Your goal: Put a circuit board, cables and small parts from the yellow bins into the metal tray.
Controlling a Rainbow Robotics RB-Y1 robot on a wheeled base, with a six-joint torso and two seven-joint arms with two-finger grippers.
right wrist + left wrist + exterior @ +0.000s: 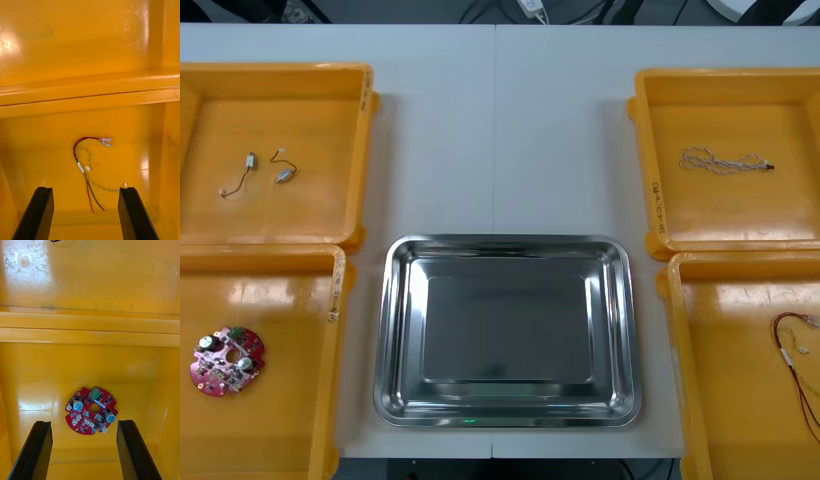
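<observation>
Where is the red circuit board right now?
Front view: the board lies in the near left yellow bin, beside the metal tray, ahead of the open left claw.

Front camera looks steeply down over the whole desk (pixel 500 130); wrist cameras closely view the near left bin (pixel 37 371) and near right bin (pixel 37 142), both shared.

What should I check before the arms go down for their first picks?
1. The metal tray is bare: ok.
2. The left gripper hangs over the circuit board, jaws open: ok.
3. The right gripper hangs over the red and yellow cable, jaws open: ok.
4. Board roughly centred between the left jaws: ok.
5. Cable bundle roughly centred between the right jaws: ok.
6. Height left for each descent: cannot tell.
</observation>
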